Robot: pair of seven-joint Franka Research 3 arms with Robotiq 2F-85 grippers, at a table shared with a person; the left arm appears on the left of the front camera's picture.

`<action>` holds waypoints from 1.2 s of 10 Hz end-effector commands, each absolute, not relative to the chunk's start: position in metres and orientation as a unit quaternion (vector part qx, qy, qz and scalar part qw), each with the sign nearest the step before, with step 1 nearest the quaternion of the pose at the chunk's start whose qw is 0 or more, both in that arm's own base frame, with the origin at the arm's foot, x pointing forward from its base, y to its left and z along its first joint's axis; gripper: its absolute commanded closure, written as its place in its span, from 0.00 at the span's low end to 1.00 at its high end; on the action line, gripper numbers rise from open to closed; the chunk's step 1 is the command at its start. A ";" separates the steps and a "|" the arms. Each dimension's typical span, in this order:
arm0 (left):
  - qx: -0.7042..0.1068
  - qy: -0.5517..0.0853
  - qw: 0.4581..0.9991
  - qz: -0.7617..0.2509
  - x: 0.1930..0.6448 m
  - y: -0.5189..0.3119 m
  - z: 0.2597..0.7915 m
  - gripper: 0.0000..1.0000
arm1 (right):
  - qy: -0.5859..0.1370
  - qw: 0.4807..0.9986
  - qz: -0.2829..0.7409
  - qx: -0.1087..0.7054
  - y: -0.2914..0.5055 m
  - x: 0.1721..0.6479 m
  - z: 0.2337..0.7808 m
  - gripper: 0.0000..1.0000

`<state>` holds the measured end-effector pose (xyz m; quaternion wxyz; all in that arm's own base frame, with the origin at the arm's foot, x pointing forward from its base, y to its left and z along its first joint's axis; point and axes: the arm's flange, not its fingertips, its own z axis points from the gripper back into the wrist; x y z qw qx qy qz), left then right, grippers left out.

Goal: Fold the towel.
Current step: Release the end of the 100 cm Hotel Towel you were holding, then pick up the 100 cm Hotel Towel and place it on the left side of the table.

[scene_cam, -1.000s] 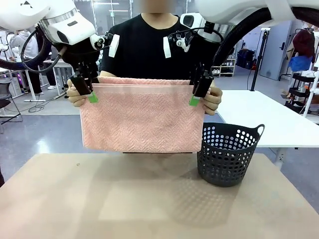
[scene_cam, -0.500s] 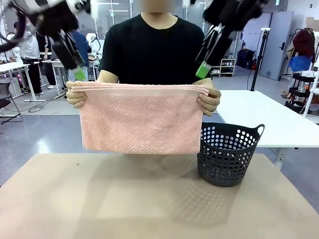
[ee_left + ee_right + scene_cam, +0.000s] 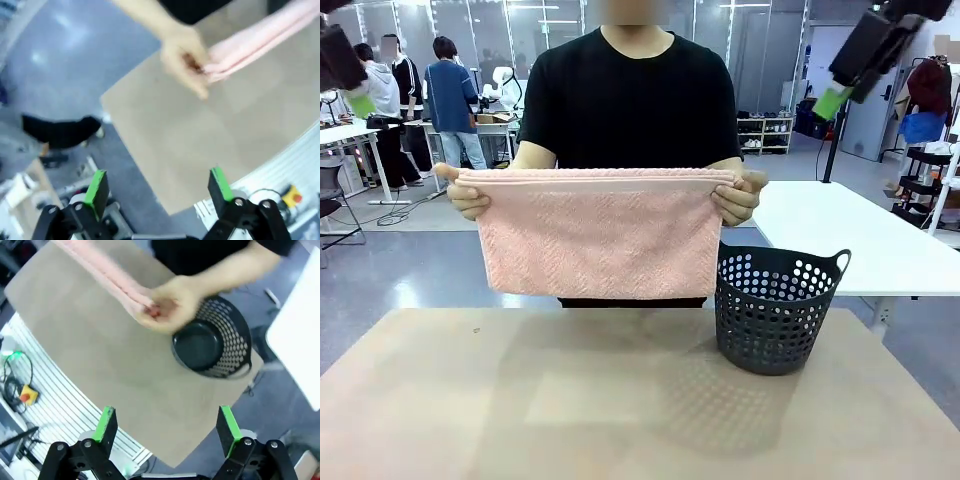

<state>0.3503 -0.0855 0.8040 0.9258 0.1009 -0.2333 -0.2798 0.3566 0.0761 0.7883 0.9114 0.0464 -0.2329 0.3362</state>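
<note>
Our left end effector hangs released, its green pads spread wide with nothing between them. Our right end effector is likewise spread and empty. Both sit high and to the outside. The towel is well below and inward of each, between the two, and touches neither. A person holds it up by its top corners, the left-side hand beneath our left end effector and the right-side hand beneath our right one. It hangs as a flat sheet above the far edge of the surface. Under our right end effector a dark perforated basket stands on the surface, just beside the towel's lower corner. We judge the towel to be light, soft and limp: it will sag wherever it is unsupported. Its terry weave should grip the pads rather than slip, and nothing about it is fragile. The top edge shows several stacked layers, so a pinch there must take in the whole thickness. We would take hold at the top corners, just inboard of the person's fingers. Its long axis runs level from our left end effector's side across to our right's, with the layered edge up, the lower edge hanging down and the broad face towards us. We cannot tell whether that lower edge is a fold.
</note>
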 end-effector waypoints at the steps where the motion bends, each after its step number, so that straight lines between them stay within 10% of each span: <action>1: 0.110 -0.210 0.942 -0.239 0.331 -0.086 0.794 0.00 | -0.238 0.927 0.287 0.030 0.080 0.333 0.780 0.00; 12: 0.108 -0.224 0.938 -0.239 0.332 -0.078 0.803 0.00 | -0.237 0.926 0.291 0.036 0.070 0.335 0.790 0.00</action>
